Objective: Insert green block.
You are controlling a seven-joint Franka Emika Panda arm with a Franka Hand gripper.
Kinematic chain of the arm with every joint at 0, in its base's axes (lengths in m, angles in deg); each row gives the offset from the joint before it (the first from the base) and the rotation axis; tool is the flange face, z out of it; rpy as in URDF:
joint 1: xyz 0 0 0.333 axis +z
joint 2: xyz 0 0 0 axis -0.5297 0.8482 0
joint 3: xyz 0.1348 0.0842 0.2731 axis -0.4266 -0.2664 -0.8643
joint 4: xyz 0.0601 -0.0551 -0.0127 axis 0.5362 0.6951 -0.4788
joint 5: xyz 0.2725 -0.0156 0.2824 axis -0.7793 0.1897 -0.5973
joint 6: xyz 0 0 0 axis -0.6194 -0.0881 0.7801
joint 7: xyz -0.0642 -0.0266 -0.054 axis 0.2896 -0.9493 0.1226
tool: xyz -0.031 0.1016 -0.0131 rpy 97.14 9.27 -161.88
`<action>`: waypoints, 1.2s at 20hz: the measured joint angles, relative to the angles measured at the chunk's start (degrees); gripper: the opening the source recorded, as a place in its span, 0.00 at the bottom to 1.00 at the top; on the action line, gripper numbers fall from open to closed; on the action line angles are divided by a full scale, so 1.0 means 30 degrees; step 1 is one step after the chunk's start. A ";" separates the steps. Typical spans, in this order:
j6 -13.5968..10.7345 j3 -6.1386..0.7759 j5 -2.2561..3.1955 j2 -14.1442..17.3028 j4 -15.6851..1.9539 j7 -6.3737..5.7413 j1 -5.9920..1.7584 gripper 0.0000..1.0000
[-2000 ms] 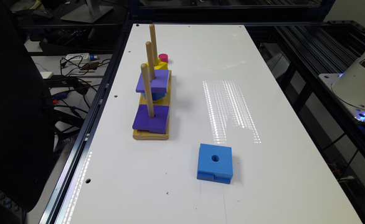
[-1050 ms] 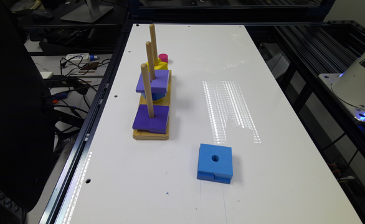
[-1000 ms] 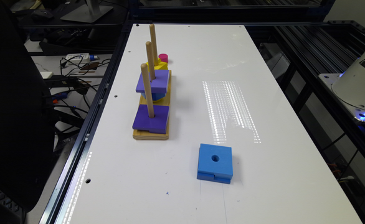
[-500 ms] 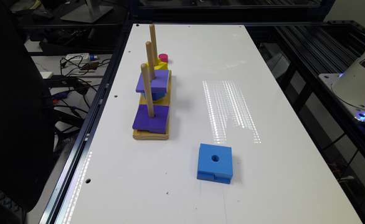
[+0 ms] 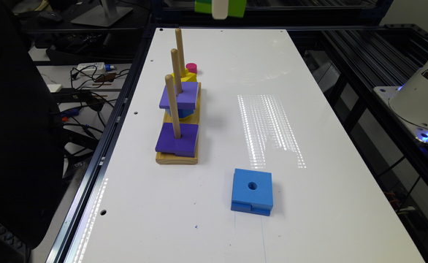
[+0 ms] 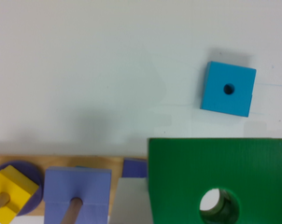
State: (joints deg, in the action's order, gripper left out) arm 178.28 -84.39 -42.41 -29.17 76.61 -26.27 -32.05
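Pincer: your white gripper (image 5: pixel 220 11) sits at the top edge of the exterior view, a little right of centre, high over the far end of the table. It is clamped on the square two-tone green block.
Green block: the green block (image 5: pixel 237 7) is held off the table and is cut by the top edge of the frame, its lime-green layer showing on either side of the white part. In the wrist view you see its dark green face (image 6: pixel 187 172) close to the camera, with the round centre hole through it.
Peg stand: the long wooden base with three upright pegs (image 5: pixel 177 159) stands left of centre in the exterior view, running away from you.
Near peg: a dark purple square foam block (image 5: pixel 176 138) lies flat on the base with the peg through it.
Middle peg: a lighter purple square block (image 5: pixel 184 95) is threaded on it, resting on a blue piece (image 5: pixel 181 112) below.
Far peg: a yellow block (image 5: pixel 187 76) sits at its foot. In the wrist view a dark purple round disc (image 6: pixel 24 168) lies under it.
Pink piece: a small pink cylinder (image 5: pixel 191 68) stands just behind the yellow block.
Blue block: the blue square foam block with a centre hole (image 5: pixel 252 191) lies flat on the white table (image 5: pixel 236 73), lower centre-right of the frame, well apart from the stand.
Arm base: the white robot base (image 5: pixel 422 98) shows at the right edge.
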 joint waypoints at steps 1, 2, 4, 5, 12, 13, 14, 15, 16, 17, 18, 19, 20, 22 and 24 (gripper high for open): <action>0.0200 -0.0007 0.0021 0.0172 -0.0001 0.0000 0.0000 0.00; 0.0353 -0.0012 0.0043 0.0312 -0.0001 0.0000 0.0001 0.00; 0.0734 -0.0025 0.0088 0.0649 -0.0006 0.0000 0.0003 0.00; 0.0933 -0.0030 0.0111 0.0814 -0.0009 0.0000 0.0004 0.00; 0.2112 -0.0064 0.0238 0.1891 -0.0089 0.0000 0.0016 0.00; 0.2254 -0.0066 0.0253 0.2041 -0.0119 -0.0001 0.0019 0.00; 0.2350 -0.0066 0.0265 0.2166 -0.0160 -0.0001 0.0023 0.00; 0.2454 -0.0067 0.0276 0.2286 -0.0199 -0.0001 0.0027 0.00; 0.2572 -0.0068 0.0289 0.2430 -0.0238 -0.0001 0.0031 0.00; 0.2668 -0.0069 0.0301 0.2542 -0.0265 -0.0001 0.0034 0.00; 0.2758 -0.0069 0.0311 0.2650 -0.0295 -0.0001 0.0037 0.00; 0.2849 -0.0070 0.0320 0.2746 -0.0319 -0.0001 0.0040 0.00; 0.2944 -0.0070 0.0330 0.2857 -0.0350 -0.0001 0.0044 0.00; 0.3026 -0.0070 0.0352 0.3038 -0.0445 -0.0001 0.0053 0.00; 0.3065 -0.0070 0.0387 0.3233 -0.0587 -0.0002 0.0061 0.00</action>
State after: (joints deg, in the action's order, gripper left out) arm 187.48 -84.60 -41.25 -19.47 74.85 -26.27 -31.87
